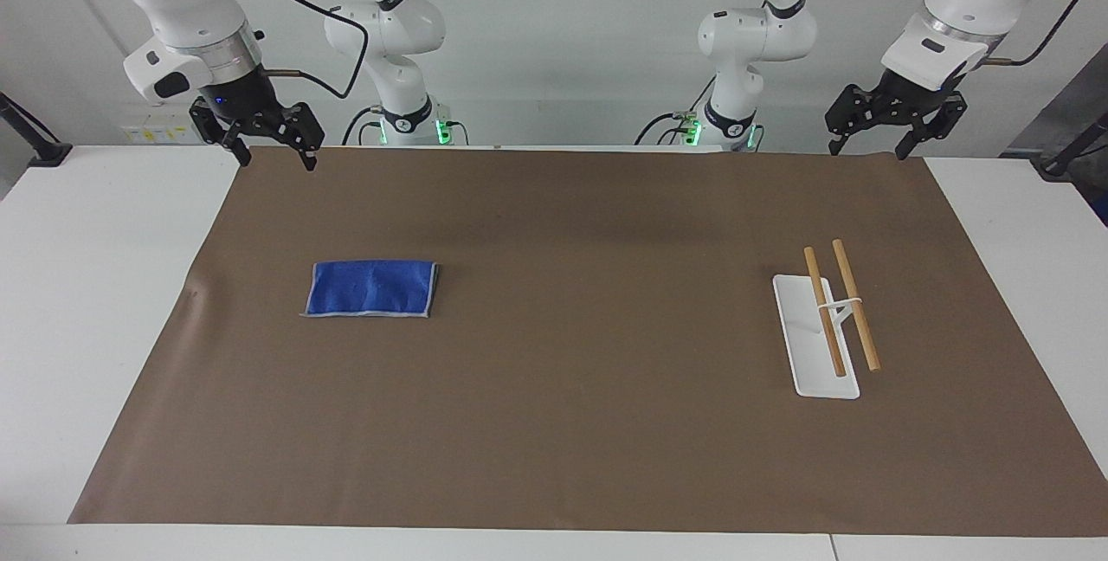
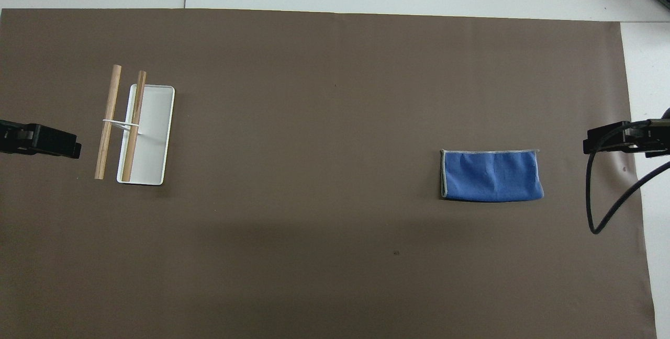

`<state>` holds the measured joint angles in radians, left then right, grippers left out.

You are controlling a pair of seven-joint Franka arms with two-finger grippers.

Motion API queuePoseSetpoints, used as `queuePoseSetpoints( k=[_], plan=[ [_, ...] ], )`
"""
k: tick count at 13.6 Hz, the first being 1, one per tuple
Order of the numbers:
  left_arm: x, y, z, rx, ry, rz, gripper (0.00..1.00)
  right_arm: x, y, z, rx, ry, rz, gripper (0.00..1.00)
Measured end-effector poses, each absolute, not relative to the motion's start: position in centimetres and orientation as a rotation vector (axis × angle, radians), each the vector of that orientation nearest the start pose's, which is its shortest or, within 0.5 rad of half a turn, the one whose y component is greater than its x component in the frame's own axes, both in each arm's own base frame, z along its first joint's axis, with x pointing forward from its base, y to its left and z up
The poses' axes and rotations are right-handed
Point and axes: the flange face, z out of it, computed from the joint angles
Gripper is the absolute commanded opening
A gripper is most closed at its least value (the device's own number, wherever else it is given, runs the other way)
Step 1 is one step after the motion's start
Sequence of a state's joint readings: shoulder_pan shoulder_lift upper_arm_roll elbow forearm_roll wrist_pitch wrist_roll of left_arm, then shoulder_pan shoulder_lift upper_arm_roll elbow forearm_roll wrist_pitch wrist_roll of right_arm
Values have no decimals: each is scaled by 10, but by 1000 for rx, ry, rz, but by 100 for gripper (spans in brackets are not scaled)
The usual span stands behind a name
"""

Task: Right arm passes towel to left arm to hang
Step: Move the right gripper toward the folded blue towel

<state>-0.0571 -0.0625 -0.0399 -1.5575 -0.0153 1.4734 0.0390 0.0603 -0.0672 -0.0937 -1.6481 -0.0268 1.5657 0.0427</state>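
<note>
We saw the folded blue towel [image 1: 370,288] flat, well apart from right gripper [image 1: 273,150], left gripper [image 1: 868,143], jaws spread, wooden-rod rack [image 1: 827,327]

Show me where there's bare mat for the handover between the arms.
Widest bare mat runs between the towel and the rack. Nothing crowds either. Right gripper and left gripper hang open over the mat's robot-side corners.
</note>
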Motion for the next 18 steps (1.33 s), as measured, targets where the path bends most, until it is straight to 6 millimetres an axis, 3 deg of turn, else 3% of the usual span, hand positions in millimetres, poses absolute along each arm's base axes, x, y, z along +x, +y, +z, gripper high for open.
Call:
queuePoseSetpoints(
  k=[18],
  plan=[
    [522, -53, 656, -3146, 216, 35, 100, 527, -22, 610, -3158, 116, 48, 100]
  ],
)
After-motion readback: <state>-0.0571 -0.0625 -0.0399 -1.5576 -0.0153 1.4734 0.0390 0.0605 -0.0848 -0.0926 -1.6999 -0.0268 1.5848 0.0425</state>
